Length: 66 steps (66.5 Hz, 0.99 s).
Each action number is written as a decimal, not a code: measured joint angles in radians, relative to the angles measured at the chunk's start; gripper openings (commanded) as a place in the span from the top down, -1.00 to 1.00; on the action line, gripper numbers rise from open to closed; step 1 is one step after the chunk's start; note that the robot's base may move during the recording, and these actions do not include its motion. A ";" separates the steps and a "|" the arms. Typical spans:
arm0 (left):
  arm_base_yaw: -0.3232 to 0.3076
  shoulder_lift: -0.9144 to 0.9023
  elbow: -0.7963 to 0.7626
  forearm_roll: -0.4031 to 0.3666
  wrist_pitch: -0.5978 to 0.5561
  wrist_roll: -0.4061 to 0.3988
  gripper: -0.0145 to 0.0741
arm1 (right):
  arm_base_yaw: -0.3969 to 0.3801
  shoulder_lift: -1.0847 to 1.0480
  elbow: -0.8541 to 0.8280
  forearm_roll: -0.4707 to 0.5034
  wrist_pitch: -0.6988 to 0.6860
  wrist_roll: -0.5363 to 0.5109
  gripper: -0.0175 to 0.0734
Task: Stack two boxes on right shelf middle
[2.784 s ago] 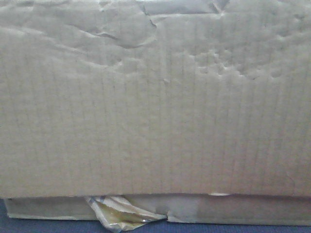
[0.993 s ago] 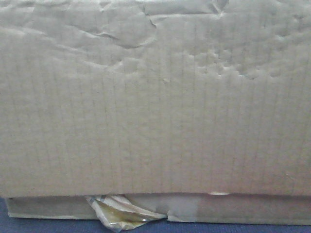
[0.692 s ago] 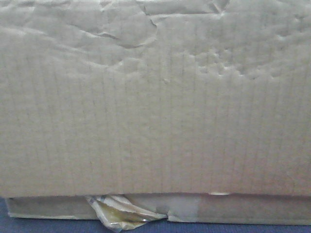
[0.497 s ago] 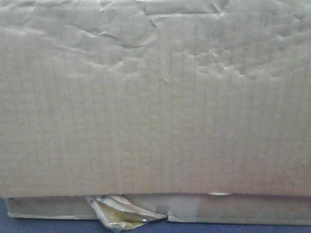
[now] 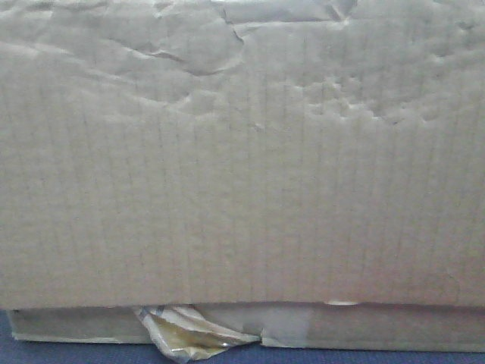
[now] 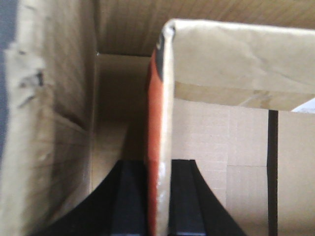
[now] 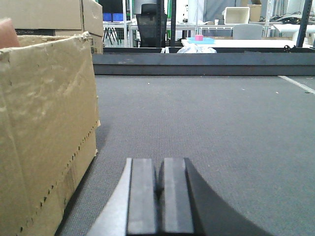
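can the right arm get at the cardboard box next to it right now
Probably yes: the right gripper, shut and empty, sits over grey floor, and the cardboard box stands close on its left with nothing between.

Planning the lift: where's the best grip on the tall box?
Tall box: grip its thin wall from the open end, one jaw inside, one outside, as the left gripper does. The faces look too broad to span.
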 measured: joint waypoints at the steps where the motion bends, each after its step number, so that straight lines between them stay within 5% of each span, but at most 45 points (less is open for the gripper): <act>1: 0.000 0.000 0.000 0.000 0.000 0.000 0.92 | 0.000 0.000 0.000 0.000 0.000 0.000 0.97; 25: 0.000 0.002 0.002 0.000 0.000 0.000 0.90 | 0.000 0.000 0.000 0.000 0.000 0.000 0.97; 47: -0.009 0.002 -0.041 -0.026 0.004 0.017 -0.02 | 0.000 0.000 0.000 0.000 0.000 0.000 0.97; 66: -0.018 0.002 -0.112 -0.032 0.045 0.029 -0.09 | 0.000 0.000 0.000 0.000 0.000 0.000 0.97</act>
